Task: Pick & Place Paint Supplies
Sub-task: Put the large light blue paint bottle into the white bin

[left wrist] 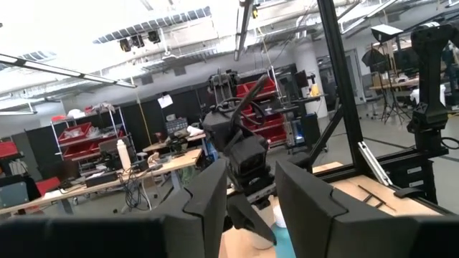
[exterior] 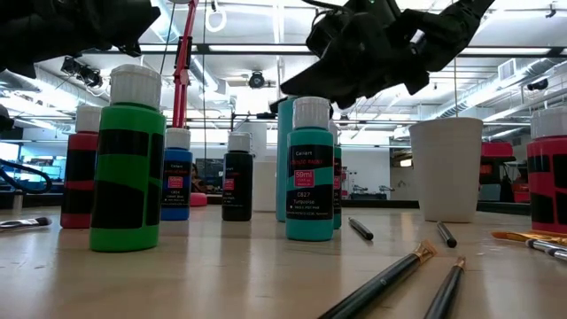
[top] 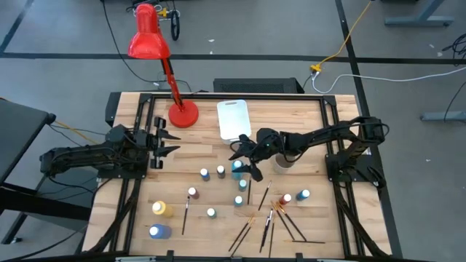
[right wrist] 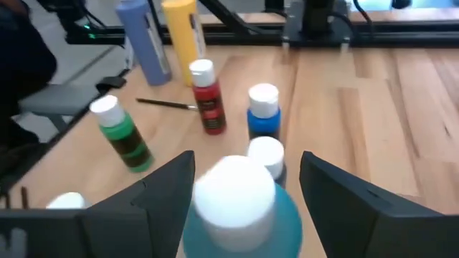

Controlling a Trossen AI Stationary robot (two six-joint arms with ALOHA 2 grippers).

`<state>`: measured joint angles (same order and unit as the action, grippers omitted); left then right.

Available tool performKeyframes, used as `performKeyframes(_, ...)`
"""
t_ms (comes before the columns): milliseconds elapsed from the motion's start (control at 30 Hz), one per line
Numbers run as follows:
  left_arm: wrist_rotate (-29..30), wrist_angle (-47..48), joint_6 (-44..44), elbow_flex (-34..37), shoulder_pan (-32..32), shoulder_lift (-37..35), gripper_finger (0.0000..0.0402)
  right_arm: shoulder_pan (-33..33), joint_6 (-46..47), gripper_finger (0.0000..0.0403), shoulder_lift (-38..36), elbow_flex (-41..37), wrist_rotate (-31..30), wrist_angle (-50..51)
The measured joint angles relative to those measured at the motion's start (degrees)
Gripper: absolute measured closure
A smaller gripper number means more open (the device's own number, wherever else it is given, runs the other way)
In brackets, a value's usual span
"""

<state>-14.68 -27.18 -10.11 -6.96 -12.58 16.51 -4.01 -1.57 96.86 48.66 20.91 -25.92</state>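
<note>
Teal bottle [right wrist: 240, 208] between open right tool [right wrist: 247, 190] fingers.

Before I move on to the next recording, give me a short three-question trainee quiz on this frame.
1. True or false: the right gripper has its jaws standing open on either side of the white cap of a teal paint bottle.
2. Which arm waits at the table's left edge, away from the bottles? A) left B) right
3. Fill in: the base of the red desk lamp stands beside the white rectangular ____.

Key
1. True; in the right wrist view the jaws flank the cap with gaps, not yet clamped.
2. A; the left gripper hovers there, holding nothing.
3. board
</note>
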Motion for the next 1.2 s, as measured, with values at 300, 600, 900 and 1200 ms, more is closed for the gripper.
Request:
performKeyframes(300,0.0,0.0,0.0,0.0,0.0,0.0,0.0271,0.0,-2.3,0.0218,0.0,0.0,-2.0,-0.7)
performKeyframes(600,0.0,-0.1,0.0,0.0,0.0,0.0,0.0271,-0.1,0.7,0.0301,-0.3,0.0,-4.3,-2.6)
performKeyframes(900,1.0,1.2,-2.4,0.0,0.0,0.0,0.0271,-3.0,0.8,0.0299,-11.9,2.4,-28.2,-2.6)
performKeyframes(1200,2.6,2.1,-3.8,0.0,0.0,0.0,0.0271,-12.9,-1.0,0.0296,-14.1,4.2,-39.8,-6.2)
